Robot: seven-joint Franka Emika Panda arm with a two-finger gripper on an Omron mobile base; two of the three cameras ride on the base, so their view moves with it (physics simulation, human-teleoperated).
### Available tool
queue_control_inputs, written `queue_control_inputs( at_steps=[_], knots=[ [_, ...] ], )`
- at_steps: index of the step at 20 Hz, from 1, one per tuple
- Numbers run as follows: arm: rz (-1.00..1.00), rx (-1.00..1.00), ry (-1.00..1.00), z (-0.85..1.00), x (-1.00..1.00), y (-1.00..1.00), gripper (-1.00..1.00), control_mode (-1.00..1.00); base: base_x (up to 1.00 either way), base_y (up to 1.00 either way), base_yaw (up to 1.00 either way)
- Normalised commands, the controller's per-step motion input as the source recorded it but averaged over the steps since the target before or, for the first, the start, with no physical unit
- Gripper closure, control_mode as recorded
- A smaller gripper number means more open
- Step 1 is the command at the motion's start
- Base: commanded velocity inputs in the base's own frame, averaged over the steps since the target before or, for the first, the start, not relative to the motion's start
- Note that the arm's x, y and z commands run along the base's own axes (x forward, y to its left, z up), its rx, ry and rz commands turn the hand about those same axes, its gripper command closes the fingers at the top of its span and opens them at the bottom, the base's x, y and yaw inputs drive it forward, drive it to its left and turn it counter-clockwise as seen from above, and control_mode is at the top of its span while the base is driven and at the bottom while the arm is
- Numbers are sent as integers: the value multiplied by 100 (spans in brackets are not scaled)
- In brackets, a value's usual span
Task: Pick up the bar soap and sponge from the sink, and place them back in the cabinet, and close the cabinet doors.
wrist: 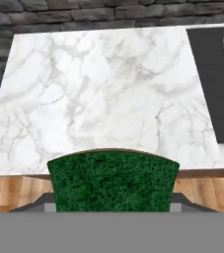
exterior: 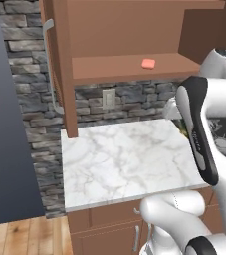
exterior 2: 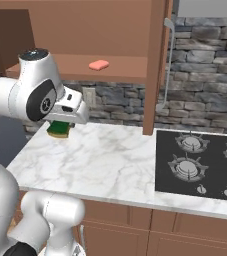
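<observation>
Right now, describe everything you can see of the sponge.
The sponge is a small rectangular block with a rough dark green scouring top over a yellow layer, which shows at its lower edge in the right base view. It is clamped in the shut gripper, held in the air above the left part of the white marble counter, not resting on it.

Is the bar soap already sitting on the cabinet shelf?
Yes, the pink bar soap lies flat on the wooden shelf of the open cabinet.
</observation>
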Motion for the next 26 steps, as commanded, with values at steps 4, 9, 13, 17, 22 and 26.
queue_control_inputs(
  at_steps=[4, 9, 13, 17, 22, 26],
  knots=[
    [-3, -2, -24, 27, -3, 38, 100, -100, 0, 0, 0],
    [-4, -2, -21, 33, 0, 51, 100, -100, 0, 0, 0],
    [0, 0, -21, 34, 0, 27, 100, -100, 0, 0, 0],
    [0, 0, -13, 22, 11, 16, 100, -100, 0, 0, 0],
    [-1, 0, -6, 14, 36, 3, 100, -100, 0, 0, 0],
    [-1, 0, -4, 19, 48, 1, 100, -100, 0, 0, 0]
  ],
)
